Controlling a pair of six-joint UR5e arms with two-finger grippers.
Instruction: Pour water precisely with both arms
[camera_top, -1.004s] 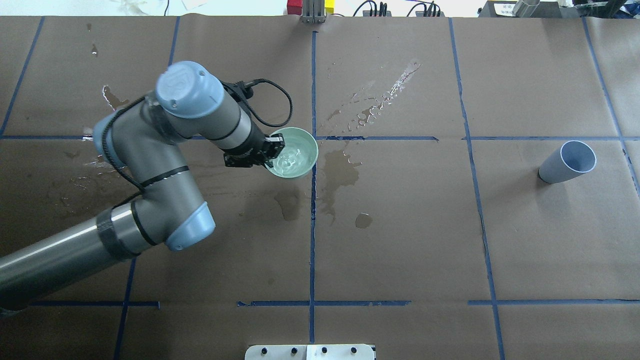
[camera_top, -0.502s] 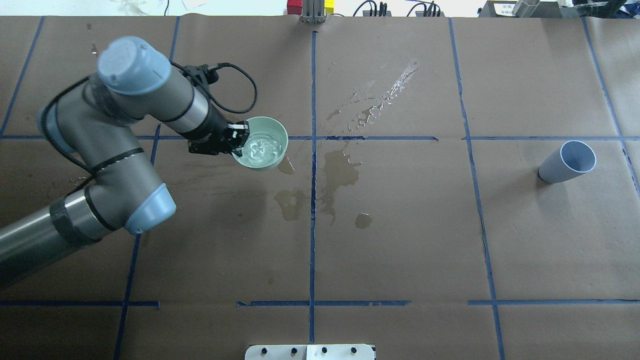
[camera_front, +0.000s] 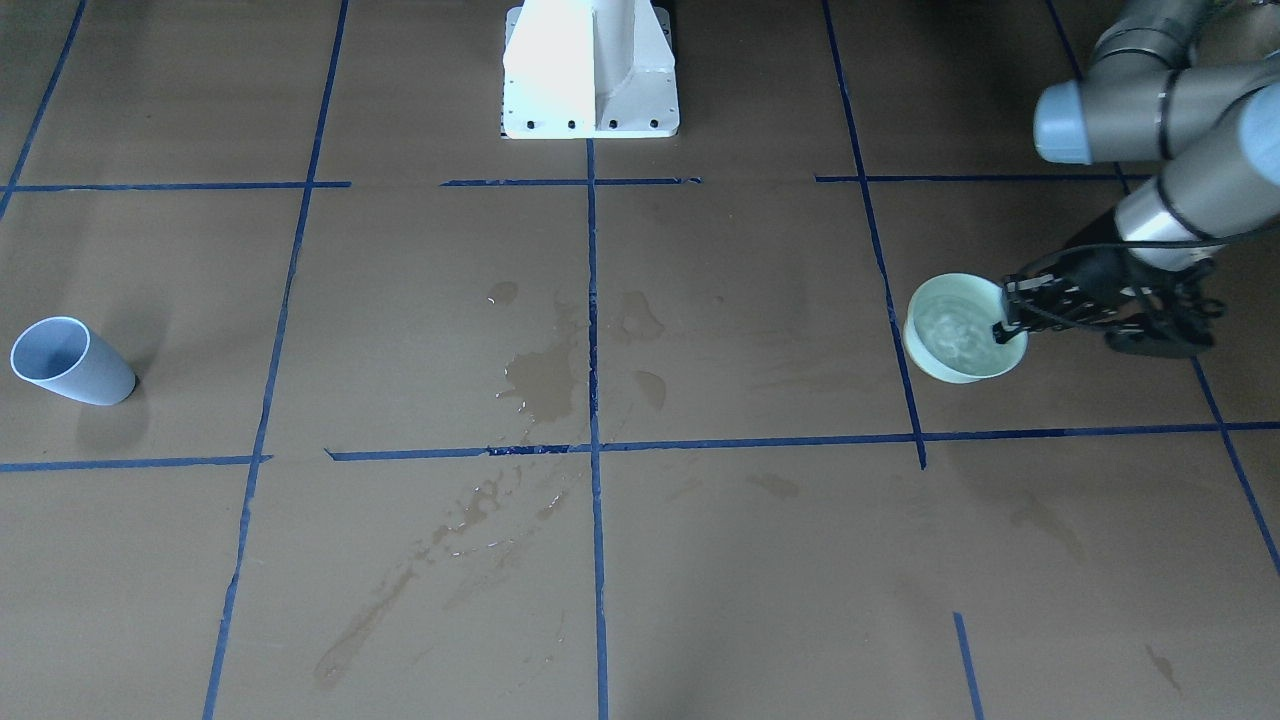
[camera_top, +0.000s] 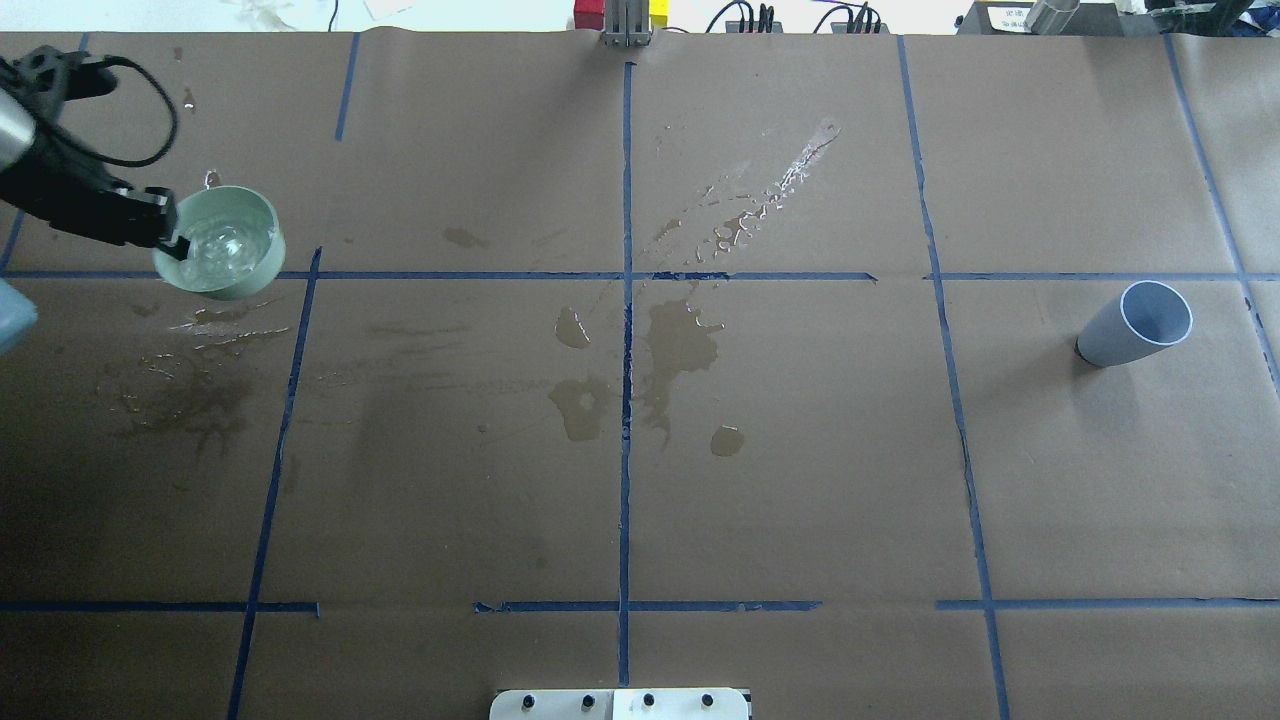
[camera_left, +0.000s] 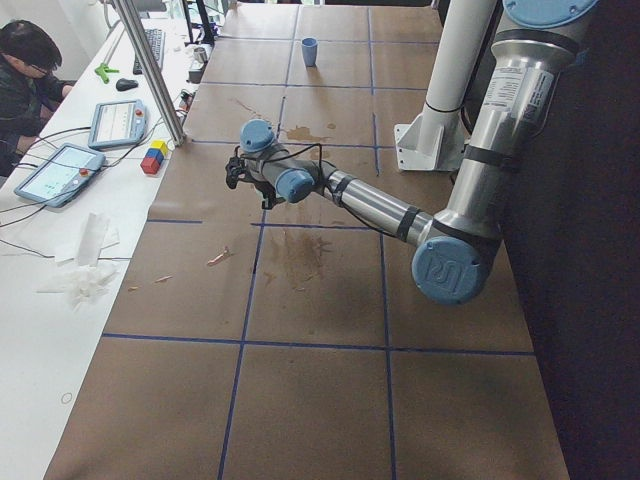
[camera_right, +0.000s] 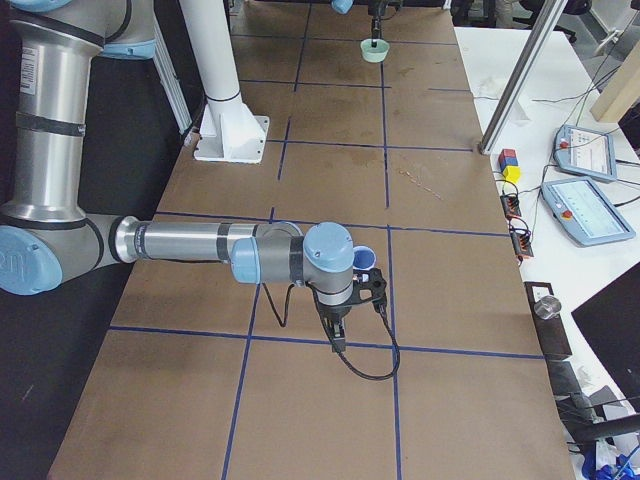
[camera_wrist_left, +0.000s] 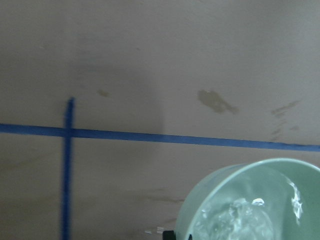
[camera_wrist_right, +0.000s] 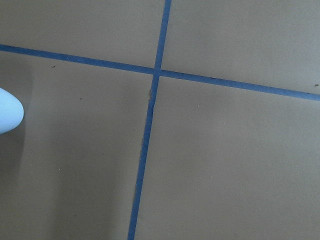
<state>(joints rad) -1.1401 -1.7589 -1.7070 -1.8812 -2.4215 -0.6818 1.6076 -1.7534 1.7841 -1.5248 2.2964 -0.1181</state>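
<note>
Since half a second ago the left arm (camera_front: 1190, 100) has swung well to the left, carrying the pale green round bowl (camera_top: 225, 245) from near the centre tape line to the far left end of the brown-paper-covered surface (camera_top: 450, 480). The left pincer (camera_top: 172, 235) is clenched on the bowl's left rim, one finger inside and one outside. The clear water (camera_top: 215, 245) lies rippled and glossy in the bottom of the bowl, which overlaps a blue tape line (camera_top: 450, 275). Dark wet stains (camera_top: 680, 340) spread around the middle of the paper, with a glistening streak of droplets (camera_top: 770, 195) beyond them. Far to the right a pale blue-grey tapered cup (camera_top: 1135, 325) stands mouth up, well apart from the bowl. The right arm (camera_right: 180, 242) shows only from the right-hand side camera, held well above the paper just beside that cup. Whether the right pincer (camera_right: 340, 320) is clenched or released I cannot tell.
</note>
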